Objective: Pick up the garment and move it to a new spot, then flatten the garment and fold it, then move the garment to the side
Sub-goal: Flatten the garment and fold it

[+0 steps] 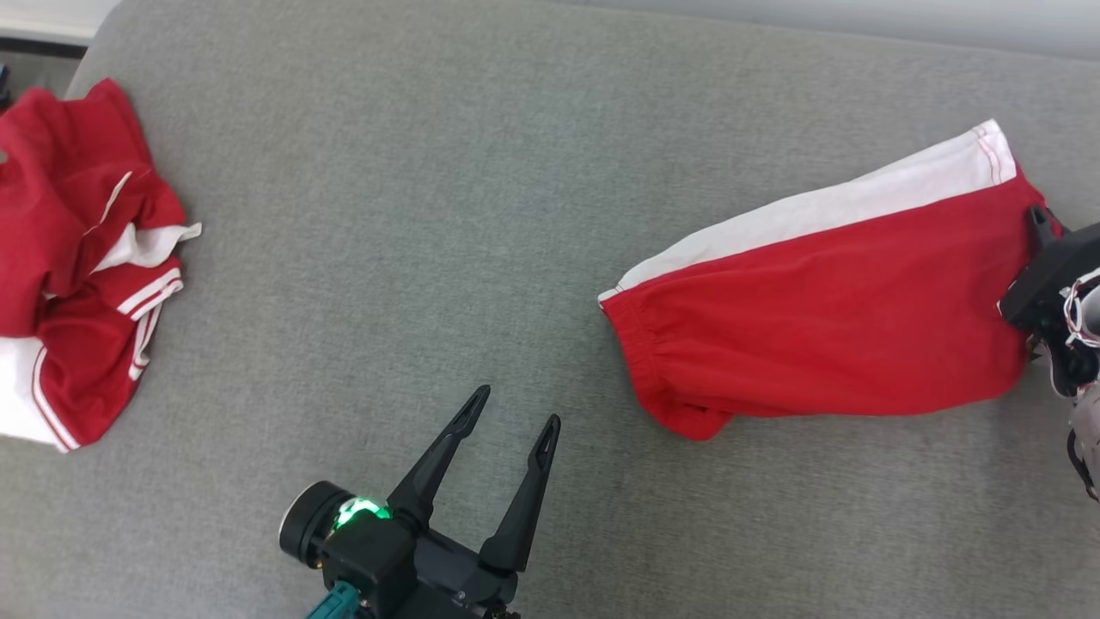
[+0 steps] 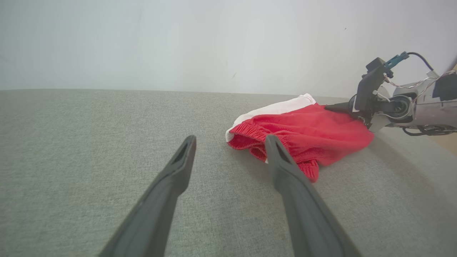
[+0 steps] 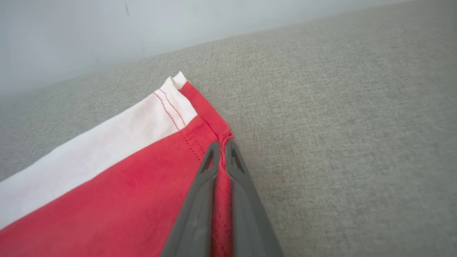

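Head view puts the red and white shorts (image 1: 825, 327) on the right of the grey cushion (image 1: 412, 189). They lie flat and seem folded in half, waistband toward the middle and hem toward the right edge, well apart from a crumpled red garment (image 1: 77, 258) at the far left. The risk, as I judge it, comes from the grip: the right pincer (image 3: 221, 147) has only a thin ridge of red cloth at the hem, close to the corner. A quick pull to the side may let the cloth slip free, or drag the top layer alone and undo the fold. A hold at one point can also let the waistband end swing round and bunch against the rough cushion. In the right wrist view that pincer is clenched, its two fingers nearly meeting with a narrow strip of red hem pinched between them. Whether both layers are caught I cannot tell, since the fingers hide the underside. The left pincer (image 1: 517, 406) is spread wide and grasps nothing, hovering over bare cushion near the bottom middle, its tips pointing toward the waistband but apart from it.
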